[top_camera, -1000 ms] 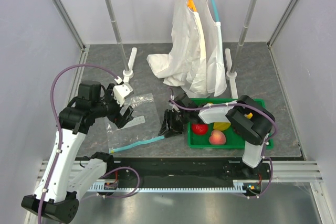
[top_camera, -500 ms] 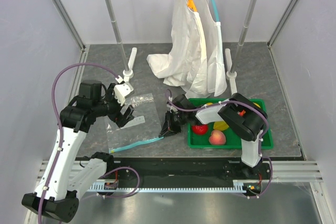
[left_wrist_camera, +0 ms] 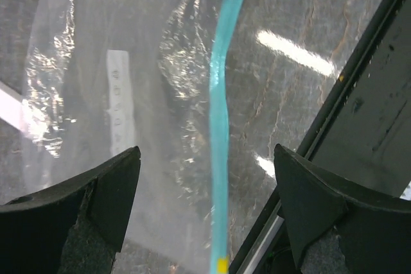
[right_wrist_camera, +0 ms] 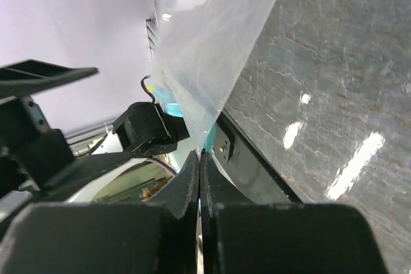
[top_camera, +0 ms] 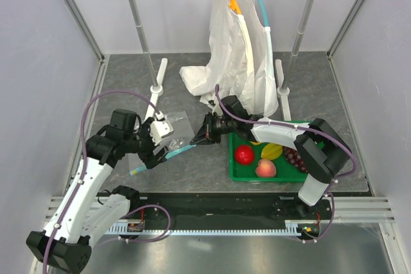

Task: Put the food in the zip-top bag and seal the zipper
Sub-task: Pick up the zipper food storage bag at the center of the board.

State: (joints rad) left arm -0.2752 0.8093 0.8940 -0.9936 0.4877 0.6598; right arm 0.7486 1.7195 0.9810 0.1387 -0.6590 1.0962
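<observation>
Right gripper [top_camera: 198,138] clamped on bag [left_wrist_camera: 96,88] edge by the zipper [left_wrist_camera: 219,113], centre frame. Left gripper [left_wrist_camera: 205,162] is wide open, empty. Slick film may slip if I lift.

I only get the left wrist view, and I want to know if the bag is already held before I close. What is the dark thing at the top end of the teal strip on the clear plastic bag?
Observer: That is the right gripper. Its own wrist view shows its fingers shut together on the clear zip-top bag, right at the teal zipper.
Operator: Is any food inside yet?
Observer: No. The top view shows the red round fruit, pink-orange peach, yellow piece and purple grape bunch all in a green plastic tray on the right arm's side of the bag.
</observation>
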